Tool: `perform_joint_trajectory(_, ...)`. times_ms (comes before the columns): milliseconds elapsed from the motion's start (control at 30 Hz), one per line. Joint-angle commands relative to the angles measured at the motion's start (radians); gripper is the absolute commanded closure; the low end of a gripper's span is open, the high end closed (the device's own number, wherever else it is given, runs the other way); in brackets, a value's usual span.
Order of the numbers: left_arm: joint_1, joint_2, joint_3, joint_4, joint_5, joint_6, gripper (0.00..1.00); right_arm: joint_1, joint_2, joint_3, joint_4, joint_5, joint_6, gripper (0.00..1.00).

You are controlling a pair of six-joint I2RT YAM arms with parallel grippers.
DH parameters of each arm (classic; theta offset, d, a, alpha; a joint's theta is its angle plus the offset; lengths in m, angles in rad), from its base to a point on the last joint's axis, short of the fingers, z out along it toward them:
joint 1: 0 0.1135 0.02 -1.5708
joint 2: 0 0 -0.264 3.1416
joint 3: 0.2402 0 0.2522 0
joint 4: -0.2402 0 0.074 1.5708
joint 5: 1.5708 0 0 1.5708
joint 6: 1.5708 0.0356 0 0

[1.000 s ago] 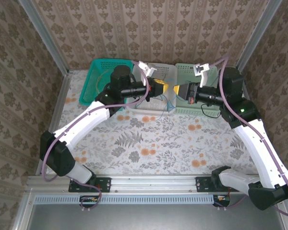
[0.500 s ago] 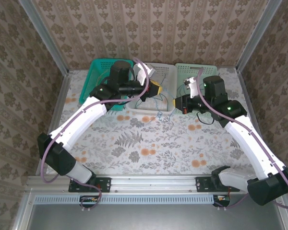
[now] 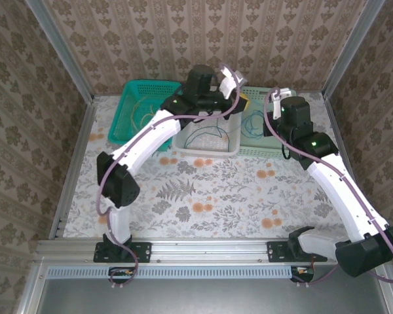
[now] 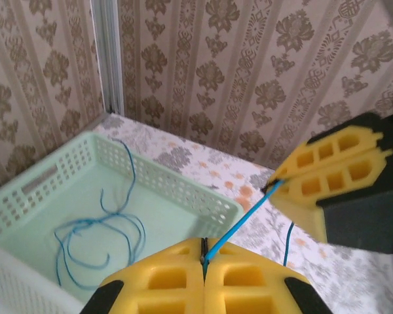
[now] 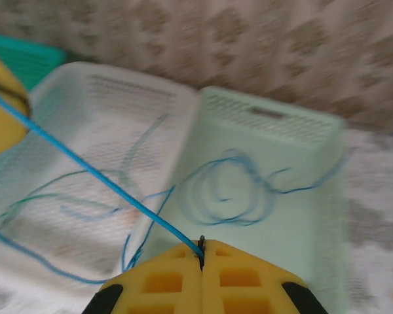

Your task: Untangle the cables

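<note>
Tautly strung: one blue cable (image 4: pixel 239 226).
Clenched on it, left claw (image 4: pixel 203 258) and right claw (image 5: pixel 201 248); risk of snapping or slipping free if pulled farther apart.

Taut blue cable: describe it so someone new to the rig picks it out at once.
Find the pale green basket by the back wall. Raised near it, the left tool and right tool each pinch one blue cable. It alone runs straight and taut; other blue cables lie in loose loops.
</note>
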Motion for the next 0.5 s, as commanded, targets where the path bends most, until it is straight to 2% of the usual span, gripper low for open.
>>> perform_joint_trajectory(0, 0.022, 0.024, 0.126, 0.112, -0.147, 0.104, 1.0, -0.084, -0.008, -0.046, 0.026, 0.428, -0.107, 0.98)
perform_joint_trajectory(133, 0.012, 0.156, 0.173, 0.251, -0.137, 0.113, 1.0, -0.162, -0.018, -0.099, 0.065, 0.29, -0.04, 0.98)
perform_joint_trajectory(300, 0.005, 0.326, 0.275, 0.339, -0.126, 0.108, 0.97, -0.188, 0.045, -0.211, 0.097, 0.161, 0.021, 0.98)
perform_joint_trajectory(367, 0.005, 0.361, 0.268, 0.383, -0.143, 0.107, 0.97, -0.202, 0.064, -0.242, 0.098, 0.111, 0.069, 0.98)
perform_joint_trajectory(467, 0.02, 0.4, 0.247, 0.455, -0.156, 0.05, 0.96, -0.257, 0.061, -0.285, 0.103, -0.046, 0.138, 0.97)
